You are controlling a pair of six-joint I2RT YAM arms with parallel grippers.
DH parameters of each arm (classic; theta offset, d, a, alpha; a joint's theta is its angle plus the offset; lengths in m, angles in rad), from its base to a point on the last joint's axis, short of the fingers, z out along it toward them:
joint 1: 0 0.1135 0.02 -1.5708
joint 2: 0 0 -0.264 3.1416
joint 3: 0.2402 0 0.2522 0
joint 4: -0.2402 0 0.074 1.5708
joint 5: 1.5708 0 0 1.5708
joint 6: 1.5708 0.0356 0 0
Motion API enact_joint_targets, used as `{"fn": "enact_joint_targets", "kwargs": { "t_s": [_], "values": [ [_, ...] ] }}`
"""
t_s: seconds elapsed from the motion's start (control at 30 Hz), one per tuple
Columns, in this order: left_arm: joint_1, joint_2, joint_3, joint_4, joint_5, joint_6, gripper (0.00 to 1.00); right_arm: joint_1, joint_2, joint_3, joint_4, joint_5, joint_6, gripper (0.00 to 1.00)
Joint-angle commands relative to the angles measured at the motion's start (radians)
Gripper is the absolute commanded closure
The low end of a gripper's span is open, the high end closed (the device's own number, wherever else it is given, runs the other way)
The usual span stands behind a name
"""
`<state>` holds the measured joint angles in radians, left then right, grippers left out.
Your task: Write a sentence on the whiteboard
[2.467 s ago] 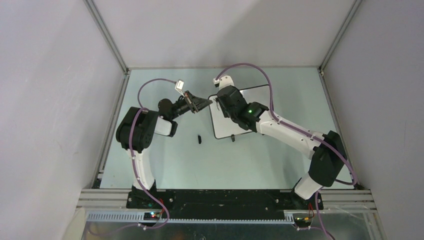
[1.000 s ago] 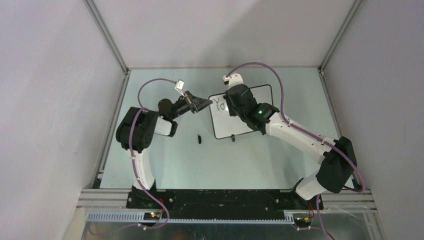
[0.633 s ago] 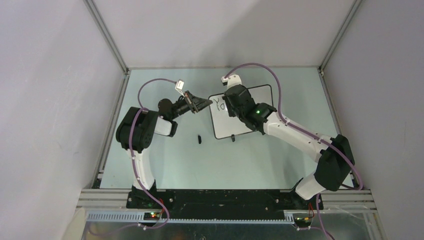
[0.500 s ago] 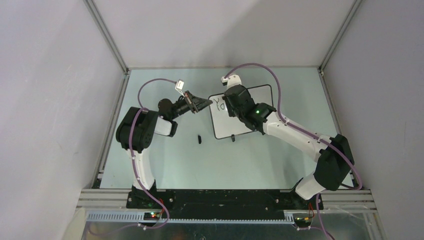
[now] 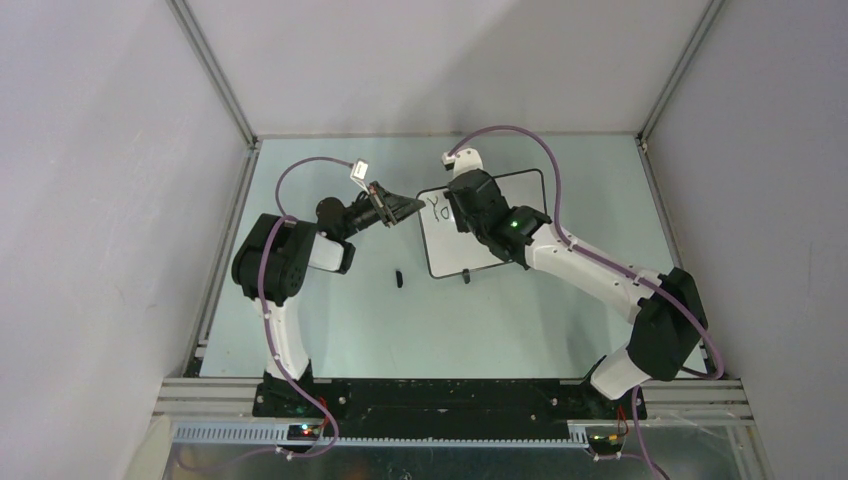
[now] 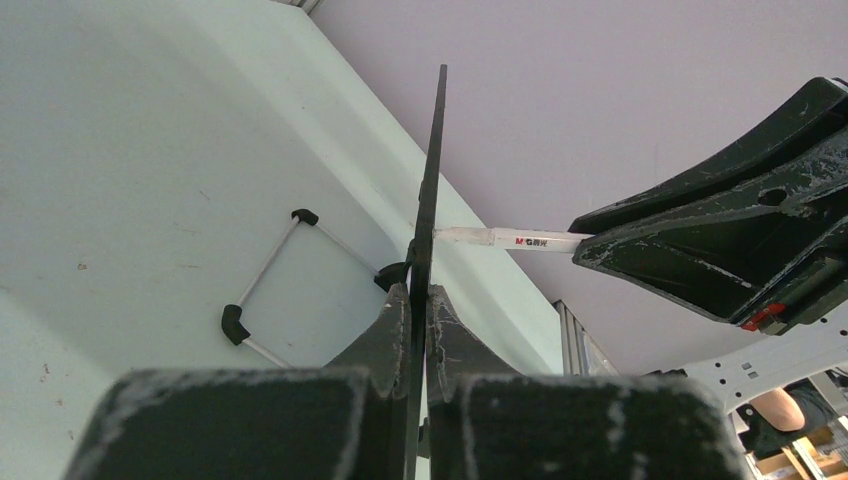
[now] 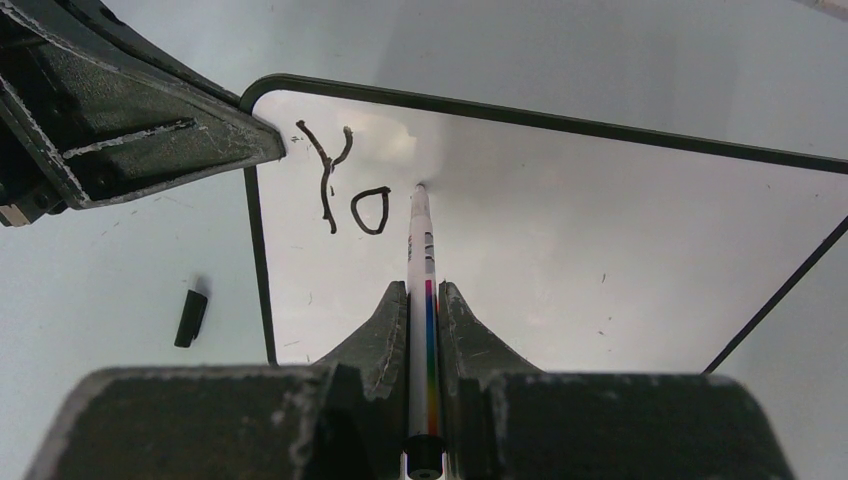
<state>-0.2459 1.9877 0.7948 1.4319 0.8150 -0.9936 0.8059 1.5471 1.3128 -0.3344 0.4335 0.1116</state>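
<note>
Whiteboard (image 5: 445,250) sits on the table (image 5: 330,320) toward the far side, roughly twelve o'clock from the two arm bases. Its left edge is pinched between the closed fingers of the left gripper (image 6: 418,300). In the left wrist view you see the board edge-on, running straight up out of that clamp.

At about nine o'clock from the board's near-left corner, a small black cap (image 5: 398,278) lies alone on the table, apart from everything.

On the board itself, the sentence (image 7: 327,190) has only just been started: you can read "Yo" in the top-left corner and nothing more. The rest of the white surface is bare.

At three o'clock from the "o", the tip of the marker (image 7: 420,250) meets the board. It looks to be touching, though the glare there makes that hard to confirm. The right gripper (image 7: 422,300) has its fingers clamped tight on the marker barrel, pointing it toward twelve o'clock in the right wrist view.

You are on the first word, with the "u" due next. That stroke calls for light, even pressure, a short curve beside the "o", and a steady hold from the left arm so the board does not slide.
</note>
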Motion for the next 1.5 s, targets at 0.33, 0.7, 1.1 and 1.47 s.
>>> {"fn": "enact_joint_targets", "kwargs": {
  "t_s": [0.33, 0.7, 1.1, 1.47],
  "values": [
    [-0.007, -0.039, 0.014, 0.021, 0.020, 0.013, 1.00, 0.012, 0.039, 0.044, -0.026, 0.046, 0.006, 1.00],
    [-0.007, -0.044, 0.012, 0.020, 0.018, 0.015, 1.00, 0.023, 0.030, 0.039, -0.071, 0.038, 0.018, 1.00],
    [-0.008, -0.045, 0.010, 0.021, 0.018, 0.016, 1.00, 0.019, 0.024, 0.027, -0.072, 0.077, 0.007, 1.00],
    [-0.007, -0.044, 0.011, 0.023, 0.018, 0.014, 1.00, 0.000, 0.028, 0.060, -0.057, 0.065, 0.002, 1.00]
  ]
}}
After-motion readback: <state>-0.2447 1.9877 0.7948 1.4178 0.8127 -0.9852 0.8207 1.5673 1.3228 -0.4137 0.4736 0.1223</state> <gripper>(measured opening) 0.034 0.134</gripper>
